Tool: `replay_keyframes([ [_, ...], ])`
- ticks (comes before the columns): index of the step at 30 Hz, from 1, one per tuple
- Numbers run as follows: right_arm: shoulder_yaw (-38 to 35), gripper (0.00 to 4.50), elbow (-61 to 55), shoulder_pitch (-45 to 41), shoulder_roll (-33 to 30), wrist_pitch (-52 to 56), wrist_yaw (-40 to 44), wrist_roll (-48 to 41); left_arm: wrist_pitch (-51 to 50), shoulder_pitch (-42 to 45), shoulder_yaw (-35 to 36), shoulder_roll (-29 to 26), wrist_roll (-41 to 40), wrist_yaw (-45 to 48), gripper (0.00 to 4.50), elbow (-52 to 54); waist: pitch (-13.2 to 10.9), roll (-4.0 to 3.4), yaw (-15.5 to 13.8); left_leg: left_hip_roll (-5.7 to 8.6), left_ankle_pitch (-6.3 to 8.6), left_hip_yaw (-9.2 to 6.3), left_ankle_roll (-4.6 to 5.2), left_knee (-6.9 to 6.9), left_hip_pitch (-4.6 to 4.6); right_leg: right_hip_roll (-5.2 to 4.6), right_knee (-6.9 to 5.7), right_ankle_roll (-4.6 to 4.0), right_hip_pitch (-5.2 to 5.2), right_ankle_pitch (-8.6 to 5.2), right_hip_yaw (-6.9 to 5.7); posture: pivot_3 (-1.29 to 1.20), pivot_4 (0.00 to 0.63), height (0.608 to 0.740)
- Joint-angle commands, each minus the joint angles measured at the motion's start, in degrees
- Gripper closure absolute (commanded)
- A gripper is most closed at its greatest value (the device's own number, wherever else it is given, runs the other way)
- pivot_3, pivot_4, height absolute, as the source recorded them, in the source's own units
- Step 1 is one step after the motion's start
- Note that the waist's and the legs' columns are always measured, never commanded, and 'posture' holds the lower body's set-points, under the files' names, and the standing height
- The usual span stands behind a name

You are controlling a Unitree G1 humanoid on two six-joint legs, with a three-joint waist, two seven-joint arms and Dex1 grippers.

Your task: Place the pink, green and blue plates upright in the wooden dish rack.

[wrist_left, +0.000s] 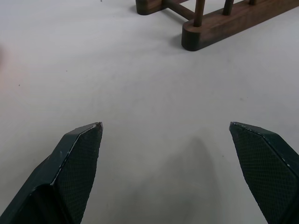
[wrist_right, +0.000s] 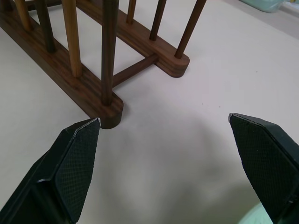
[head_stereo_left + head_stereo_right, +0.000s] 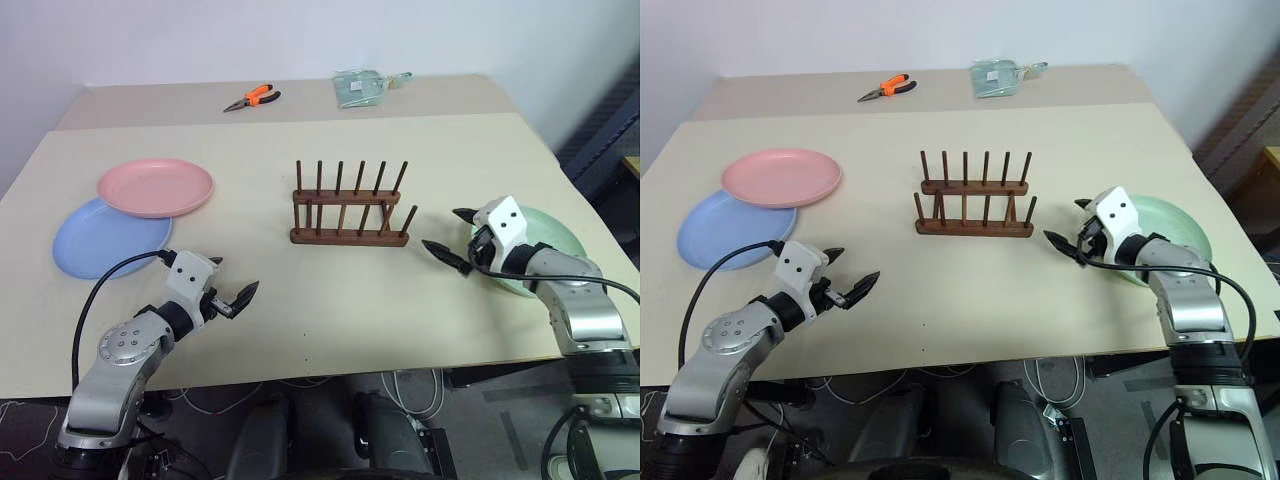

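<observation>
The wooden dish rack (image 3: pixel 350 209) stands empty at the table's middle, its pegs upright. At the left, the pink plate (image 3: pixel 156 186) lies flat, overlapping the far edge of the blue plate (image 3: pixel 108 237). The green plate (image 3: pixel 545 245) lies flat at the right, partly under my right arm. My left gripper (image 3: pixel 234 284) is open above bare table, to the right of the blue plate. My right gripper (image 3: pixel 452 236) is open just right of the rack, over the green plate's left rim. Both hold nothing. The rack's end (image 2: pixel 110 109) shows close in the right wrist view.
Orange-handled pliers (image 3: pixel 252 98) and a translucent teal dustpan (image 3: pixel 360 87) lie on a second table at the back. The near table edge (image 3: pixel 330 365) runs just below my arms. Bare tabletop (image 3: pixel 330 300) lies between the rack and the front edge.
</observation>
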State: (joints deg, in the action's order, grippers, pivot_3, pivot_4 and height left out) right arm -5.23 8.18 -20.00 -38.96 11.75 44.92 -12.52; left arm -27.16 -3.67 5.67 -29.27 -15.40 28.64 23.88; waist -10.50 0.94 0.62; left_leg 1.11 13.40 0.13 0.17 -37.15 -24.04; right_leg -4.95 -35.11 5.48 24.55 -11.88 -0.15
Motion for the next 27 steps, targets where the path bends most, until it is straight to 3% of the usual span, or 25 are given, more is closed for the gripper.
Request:
replay_keyframes([
  [1,0.0,0.00,-0.1,-2.4,0.5,1.7,0.8,-1.0,0.8,0.3,0.3,0.5,0.2,-0.8,0.05,1.9,0.0,0.00,0.0,0.00,0.00,0.00,0.00,0.00,0.00,0.00,0.00,0.00,0.00,0.00,0.00,0.00,0.150,0.738],
  [7,0.9,0.00,-2.5,-2.3,1.5,1.7,0.7,-0.6,1.1,1.8,-1.0,0.5,0.1,0.4,0.05,0.4,0.0,0.00,0.0,0.00,0.00,0.00,0.00,-0.01,0.00,0.00,-0.01,0.00,0.00,0.00,0.00,0.00,0.150,0.738],
  [12,1.1,0.00,-10.6,2.3,1.9,6.9,1.3,-3.5,2.7,9.3,-4.8,-0.5,1.3,5.1,0.05,-8.3,0.0,0.02,-0.3,0.03,0.00,0.00,0.00,-0.02,0.00,0.01,-0.01,0.01,-0.02,0.01,0.00,0.00,0.150,0.738],
  [18,0.3,0.00,-19.4,7.9,3.6,9.7,-3.9,-3.0,10.5,24.0,-12.1,0.9,5.6,12.9,0.05,-28.5,0.0,0.02,-0.8,0.05,0.00,0.04,0.01,-0.07,-0.01,0.01,0.00,0.03,-0.03,0.02,-0.01,0.00,0.150,0.738],
  [22,-1.4,0.00,-25.8,13.9,4.7,10.6,-8.1,-2.2,18.4,39.7,-17.8,5.7,8.7,22.4,0.05,-51.4,0.0,0.03,-1.9,0.06,0.00,0.01,0.01,-0.24,-0.14,0.13,0.01,0.07,-0.07,0.03,-0.11,0.00,0.150,0.738],
  [27,-3.4,0.00,-31.6,18.3,5.0,12.5,-11.6,-2.5,27.3,50.1,-19.6,11.5,12.6,25.5,0.05,-70.9,0.0,0.08,-1.3,0.16,0.10,0.01,0.18,-0.27,-0.21,-0.04,0.09,0.29,-0.07,0.10,-0.09,0.00,0.150,0.738],
])
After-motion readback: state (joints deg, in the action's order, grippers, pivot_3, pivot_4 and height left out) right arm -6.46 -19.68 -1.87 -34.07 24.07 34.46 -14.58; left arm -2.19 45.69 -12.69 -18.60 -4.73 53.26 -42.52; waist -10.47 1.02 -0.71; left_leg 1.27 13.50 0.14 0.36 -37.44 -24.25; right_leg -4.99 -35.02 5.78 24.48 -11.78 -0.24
